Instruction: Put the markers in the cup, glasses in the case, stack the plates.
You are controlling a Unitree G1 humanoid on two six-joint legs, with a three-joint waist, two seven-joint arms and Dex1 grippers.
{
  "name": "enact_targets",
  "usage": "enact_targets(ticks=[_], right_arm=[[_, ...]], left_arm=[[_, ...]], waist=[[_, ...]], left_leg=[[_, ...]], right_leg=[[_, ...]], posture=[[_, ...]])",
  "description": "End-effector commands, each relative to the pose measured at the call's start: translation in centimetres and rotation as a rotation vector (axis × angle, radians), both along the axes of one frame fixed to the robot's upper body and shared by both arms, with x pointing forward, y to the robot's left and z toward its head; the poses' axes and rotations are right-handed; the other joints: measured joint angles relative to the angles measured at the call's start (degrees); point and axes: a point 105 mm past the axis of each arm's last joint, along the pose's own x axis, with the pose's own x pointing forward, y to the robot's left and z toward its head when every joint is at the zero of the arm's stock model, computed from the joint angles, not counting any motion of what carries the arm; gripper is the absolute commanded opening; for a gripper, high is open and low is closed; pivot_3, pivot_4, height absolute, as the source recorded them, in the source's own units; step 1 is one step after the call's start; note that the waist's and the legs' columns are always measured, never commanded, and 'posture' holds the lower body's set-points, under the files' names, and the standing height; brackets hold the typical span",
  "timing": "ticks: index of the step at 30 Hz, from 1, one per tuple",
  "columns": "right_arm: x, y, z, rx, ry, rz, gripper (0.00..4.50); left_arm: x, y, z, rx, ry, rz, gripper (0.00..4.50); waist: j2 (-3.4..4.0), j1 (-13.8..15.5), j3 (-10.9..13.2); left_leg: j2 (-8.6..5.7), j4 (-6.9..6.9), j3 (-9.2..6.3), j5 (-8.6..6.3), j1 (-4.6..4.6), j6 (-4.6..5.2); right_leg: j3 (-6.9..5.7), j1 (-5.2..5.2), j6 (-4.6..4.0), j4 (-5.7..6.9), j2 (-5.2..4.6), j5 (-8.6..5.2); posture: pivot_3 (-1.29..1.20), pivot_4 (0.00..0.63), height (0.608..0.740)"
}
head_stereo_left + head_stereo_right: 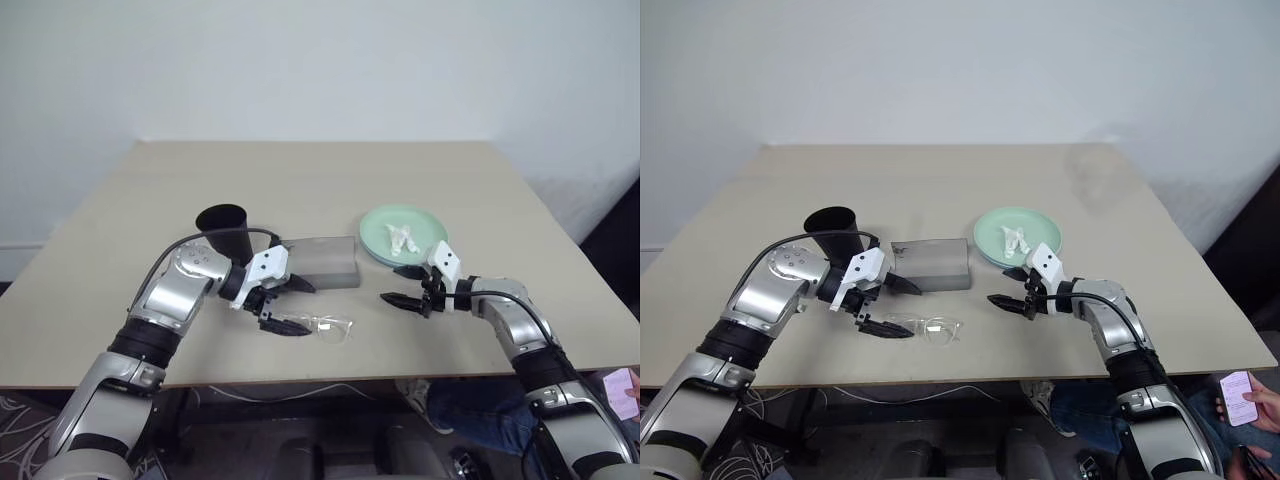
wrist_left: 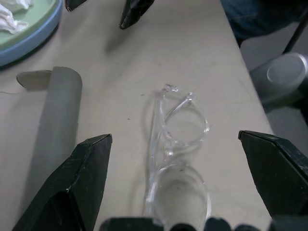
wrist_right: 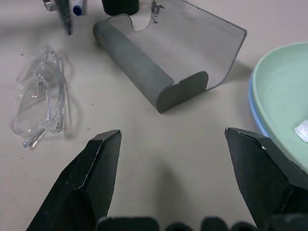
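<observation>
Left claw (image 1: 283,305): spread wide and empty, set over the thin clear-framed glasses (image 1: 328,327) so they can be straddled for a pick.
Glasses: flat on the tan worktop (image 1: 300,190), near edge, just in front of the flat grey felt case (image 1: 325,262).
Right claw (image 1: 408,285): released, empty, near the mint green plate (image 1: 385,232), already stacked on the light blue plate (image 3: 255,113).
Black tapered cup (image 1: 224,230): upright, left of the case.

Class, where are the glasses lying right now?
The glasses lie on the table's near edge, just in front of the grey case, between the open left hand's fingers.
</observation>
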Motion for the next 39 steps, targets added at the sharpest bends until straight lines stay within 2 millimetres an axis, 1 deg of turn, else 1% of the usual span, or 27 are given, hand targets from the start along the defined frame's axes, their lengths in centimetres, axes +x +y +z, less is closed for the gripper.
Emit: enact_targets(ticks=[1, 7, 12, 15, 19, 26, 29, 32, 37, 39], right_arm=[[0.3, 0.3, 1.6, 0.022, -0.06, -0.004, 3.72], [0.4, 0.3, 1.4, 0.023, -0.062, -0.031, 3.72], [0.4, 0.3, 1.2, 0.02, -0.06, -0.042, 3.72], [0.4, 0.3, 1.1, 0.02, -0.06, -0.044, 3.75], [0.5, 0.3, 1.1, 0.018, -0.059, -0.047, 3.75], [0.7, 0.4, 1.1, 0.011, -0.061, -0.05, 3.75], [0.7, 0.4, 1.0, 0.009, -0.063, -0.052, 3.75], [0.8, 0.4, 1.0, 0.007, -0.064, -0.054, 3.75], [0.7, 0.4, 0.9, 0.005, -0.064, -0.059, 3.75], [0.8, 0.3, 0.9, 0.004, -0.066, -0.062, 3.75]], left_arm=[[1.1, -0.3, 0.5, 0.058, -0.084, -0.04, 4.5], [1.1, -1.0, -0.5, 0.103, -0.08, -0.102, 4.5], [1.0, -1.6, -1.2, 0.112, -0.071, -0.117, 4.5], [1.0, -1.7, -1.7, 0.125, -0.076, -0.12, 3.9], [1.1, -1.8, -1.8, 0.123, -0.082, -0.11, 2.57], [1.1, -1.5, -2.0, 0.135, -0.087, -0.106, 2.57], [0.8, -1.5, -1.8, 0.124, -0.073, -0.121, 2.57], [0.3, -1.5, -1.6, 0.11, -0.049, -0.148, 2.03], [0.6, -1.5, -1.4, 0.116, -0.069, -0.131, 0.27], [0.6, -1.5, -1.4, 0.118, -0.068, -0.133, 0.27]], waist=[[0.0, 0.0, 0.0], [0.0, -0.1, 0.0], [-0.01, 0.0, 0.0], [-0.01, 0.0, 0.0], [-0.01, 0.0, 0.0], [-0.01, 0.0, 0.0], [-0.01, 0.0, 0.0], [-0.01, -0.1, 0.0], [0.0, 0.0, 0.0], [0.01, 0.0, 0.0]], left_leg=[[0.0, 0.0, 0.01, 0.0, 0.0, 0.0], [0.02, -0.03, 0.01, 0.0, -0.02, 0.01], [0.01, -0.01, 0.0, 0.0, -0.04, 0.01], [0.0, 0.03, 0.0, 0.0, -0.05, 0.02], [0.0, 0.03, -0.02, 0.0, -0.05, 0.02], [0.0, 0.03, -0.02, 0.0, -0.05, 0.02], [0.0, 0.03, -0.02, 0.0, -0.04, 0.02], [0.0, 0.03, -0.02, 0.0, -0.04, 0.02], [0.0, 0.03, -0.03, 0.0, -0.04, 0.02], [0.0, 0.03, -0.02, 0.0, 0.01, 0.02]], right_leg=[[0.0, 0.0, 0.0, 0.0, 0.0, 0.0], [0.01, -0.04, 0.09, 0.01, 0.03, 0.06], [0.01, -0.03, 0.08, 0.01, 0.02, 0.05], [0.02, -0.03, 0.09, 0.01, 0.01, 0.06], [0.01, -0.03, 0.09, 0.02, 0.01, 0.06], [0.01, -0.03, 0.1, 0.02, 0.01, 0.06], [0.01, -0.03, 0.1, 0.03, 0.01, 0.06], [0.01, -0.03, 0.1, 0.03, 0.02, 0.06], [0.01, -0.03, 0.1, 0.03, 0.02, 0.06], [0.02, 0.03, 0.1, 0.03, 0.01, 0.06]], posture=[[0.0, 0.0, 0.721], [0.0, 0.0, 0.721], [0.0, 0.0, 0.721], [0.0, 0.0, 0.721], [0.0, 0.0, 0.721], [0.0, 0.0, 0.721], [0.0, 0.0, 0.721], [0.0, 0.0, 0.721], [0.0, 0.0, 0.721], [0.0, 0.0, 0.721]])
